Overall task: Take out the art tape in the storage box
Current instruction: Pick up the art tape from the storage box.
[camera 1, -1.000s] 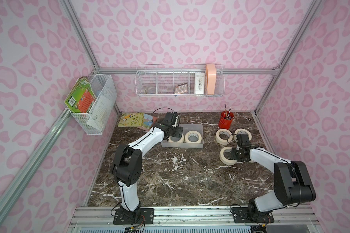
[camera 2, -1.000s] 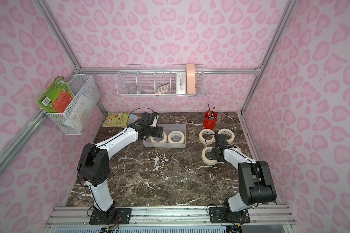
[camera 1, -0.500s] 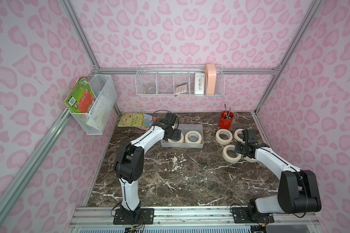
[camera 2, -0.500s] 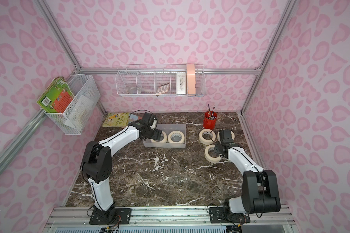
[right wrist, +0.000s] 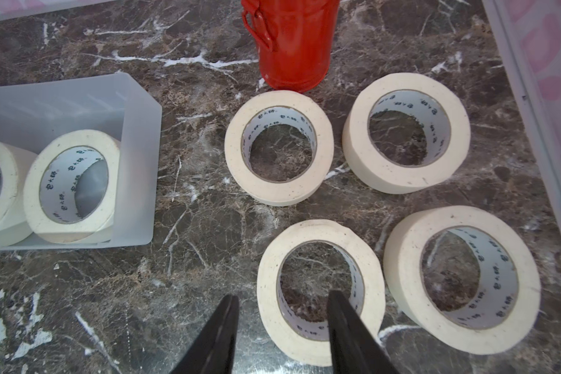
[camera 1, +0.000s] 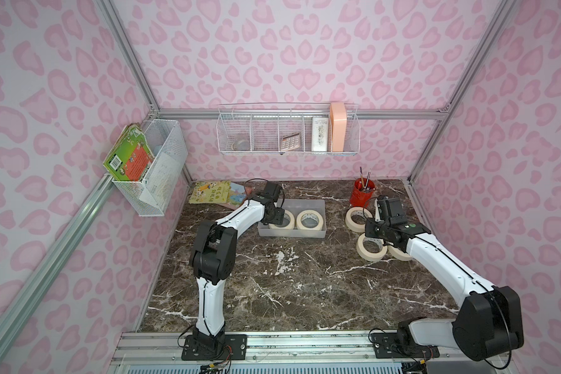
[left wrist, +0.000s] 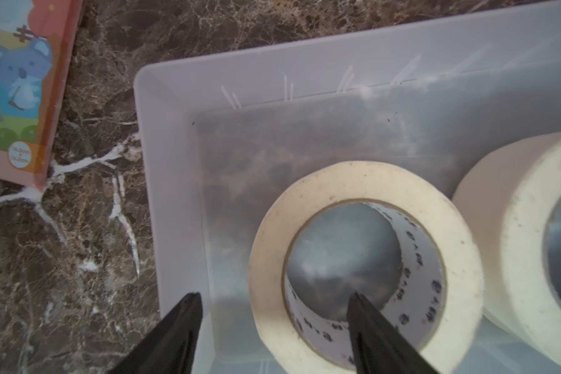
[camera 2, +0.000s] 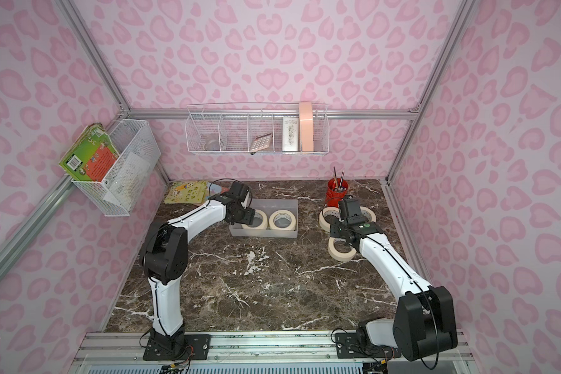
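Marble-look tabletop (camera 1: 272,291), dark brown with white veins. Pink leopard-print walls (camera 1: 289,48) on aluminium framing.

Count:
- six art tape rolls
- one storage box (camera 1: 305,204)
- two white wire baskets, side wall (camera 1: 162,168) and back wall (camera 1: 289,136)
- one red brush cup (right wrist: 292,48)
- two picture books (camera 1: 209,192), back left of the table

Two rolls lie flat, side by side, in the storage box along its front wall: box roll one (left wrist: 337,181) and box roll two (left wrist: 515,194). The other four sit flat on the tabletop to the right, two by two, just in front of the cup: (right wrist: 234,152), (right wrist: 357,136), (right wrist: 269,281), (right wrist: 402,268).

Left gripper (left wrist: 274,294): jaws apart, straddling the wall of box roll one. One finger (left wrist: 370,323) is down in the core and the other (left wrist: 182,323) is outside, between the roll and the box end wall. Can't tell if either finger touches.

Right gripper (right wrist: 282,294): jaws apart, nothing held, above the tabletop group. One finger is over the hole of the nearest roll and the other is outside it. The storage box is off to the side, apart from this gripper.
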